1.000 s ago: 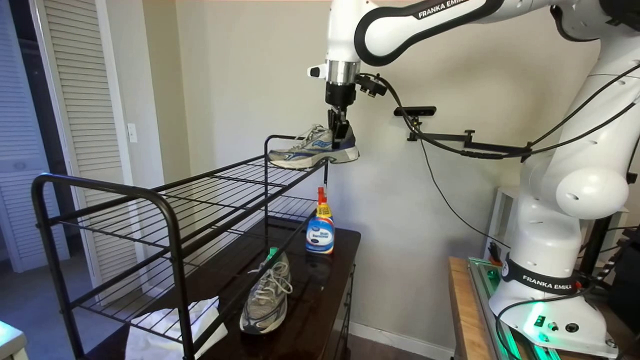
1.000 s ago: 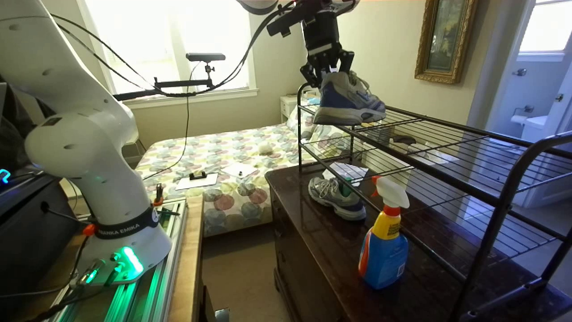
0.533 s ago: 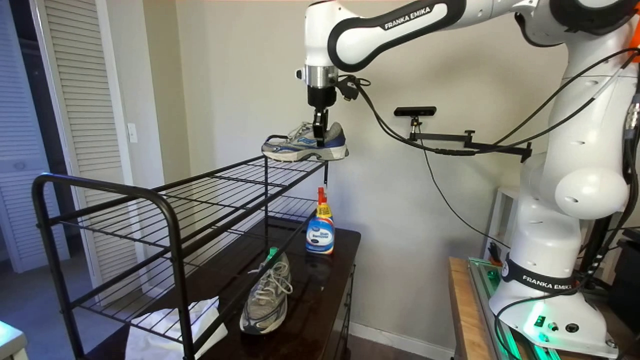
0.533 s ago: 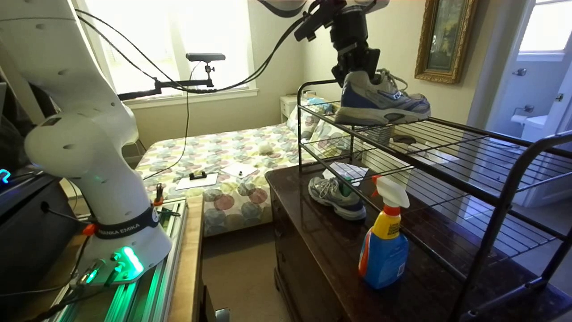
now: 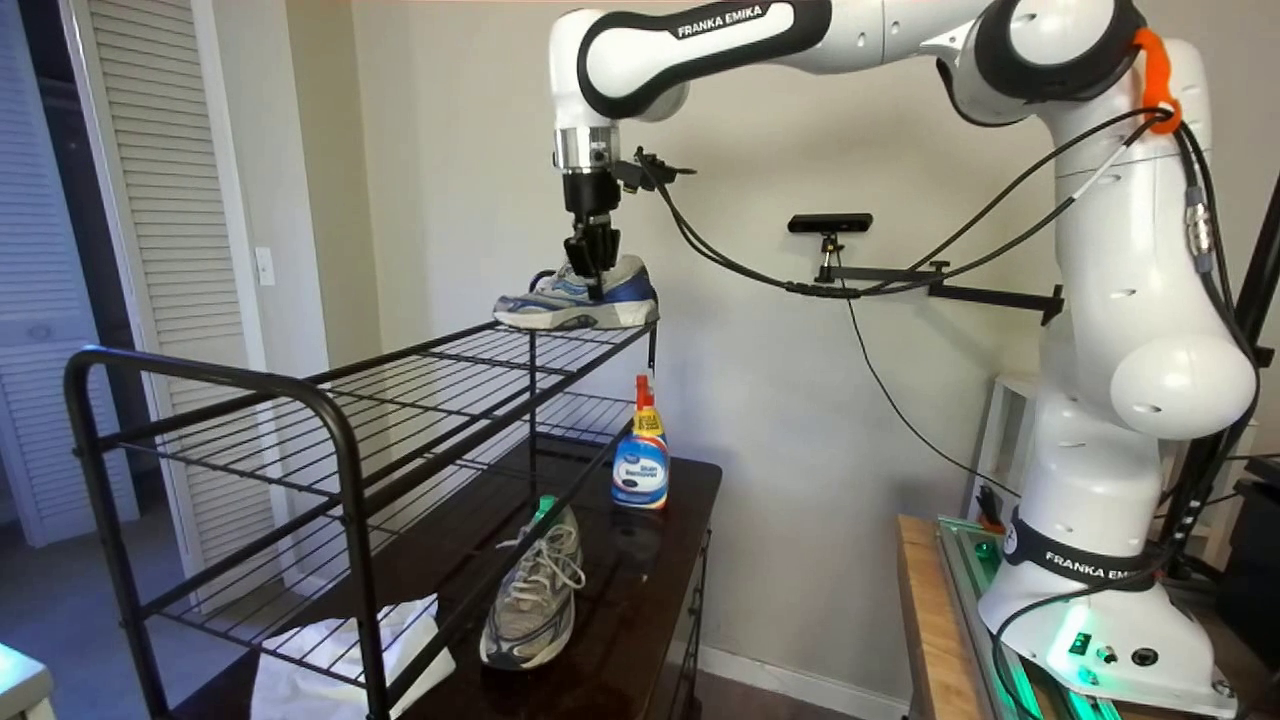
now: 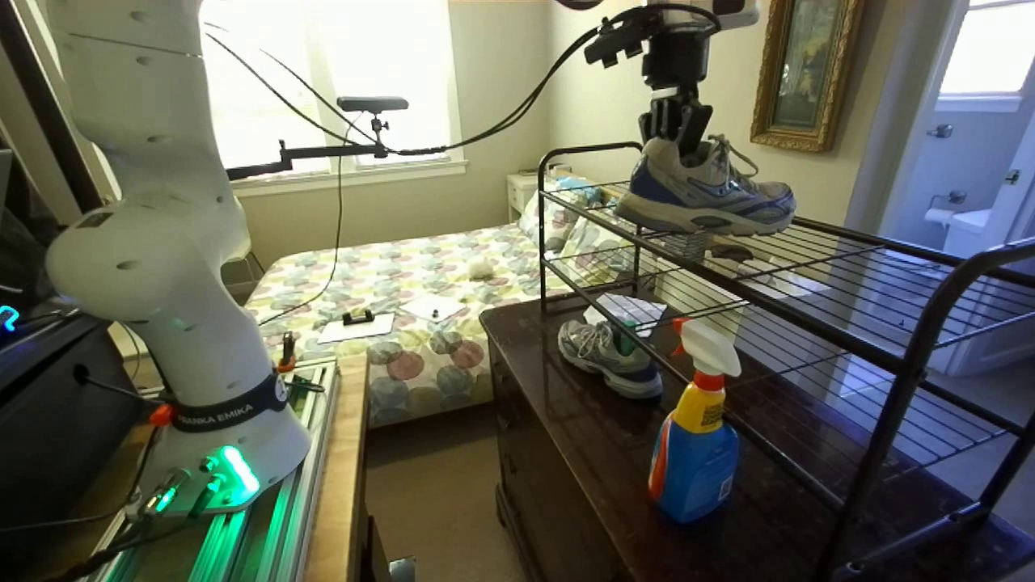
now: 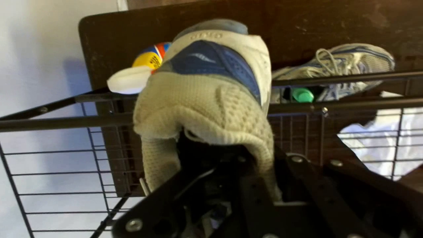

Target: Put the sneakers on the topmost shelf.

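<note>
Swung gripper point(image 5: 593, 281) and gripped shoe point(image 6: 707, 198) deeper over rack point(image 5: 200, 368) since earlier frame, dipping slightly. Left second shoe point(image 5: 532, 600) and spray bottle point(image 5: 640, 470) alone, both down on dresser point(image 5: 630, 590).

Clenched on shoe's side wall, going by wrist view, with one finger inside collar and one outside. Held over one end of top shelf point(image 5: 400, 402), near end bar point(image 6: 594, 149), sole roughly level. Can't tell whether touching wires or hovering just above. Probably mid-placement of first shoe; under half done, judging by second one not yet lifted.

Could tip shoe back off front rail point(image 6: 808, 317) if let go now, with heel close to, maybe past, that edge. Could then hit spray bottle below. Could drop and skid on thin wires if released before seating. Could twist in grip when pressed down, being pinched at one wall only, nearer heel than toe. Could drag shoe back out on retreat by snagging inside finger on collar or laces. Could knock end bar by drifting sideways, shaking loose a badly seated shoe. Later, could clip rack while reaching for second shoe, given tight spot beside lower frame.
</note>
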Robot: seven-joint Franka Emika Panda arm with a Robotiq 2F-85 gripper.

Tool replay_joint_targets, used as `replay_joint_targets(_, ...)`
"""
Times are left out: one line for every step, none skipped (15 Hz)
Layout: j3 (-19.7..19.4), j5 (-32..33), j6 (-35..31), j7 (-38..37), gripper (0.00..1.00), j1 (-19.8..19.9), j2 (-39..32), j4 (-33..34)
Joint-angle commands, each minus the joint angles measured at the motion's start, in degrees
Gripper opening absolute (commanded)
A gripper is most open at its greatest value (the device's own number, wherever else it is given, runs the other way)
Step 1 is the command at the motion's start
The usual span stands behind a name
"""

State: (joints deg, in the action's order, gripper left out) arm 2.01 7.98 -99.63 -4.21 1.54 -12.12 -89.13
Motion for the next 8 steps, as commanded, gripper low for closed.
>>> replay_joint_targets(-0.95,-3.89,1.87,-1.83,0.03,-0.80,-5.68,12.40)
replay_joint_targets(-1.20,-4.62,2.42,-2.29,0.03,-0.55,-6.65,14.31)
replay_joint_targets(-1.37,-4.68,2.38,-2.88,0.03,-0.59,-7.27,15.57)
replay_joint_targets(-1.84,-3.32,1.28,-4.45,0.03,-1.02,-7.65,16.14)
replay_joint_targets(-2.24,-2.08,0.26,-5.84,0.03,-1.47,-8.01,16.39)
replay_joint_targets(-2.51,-1.03,-0.30,-6.42,0.03,-1.83,-8.51,16.81)
replay_joint_targets(-2.70,-0.02,-1.03,-6.35,0.03,-2.16,-9.02,16.83)
replay_joint_targets(-2.86,0.57,-1.76,-6.72,0.03,-2.41,-9.43,16.91)
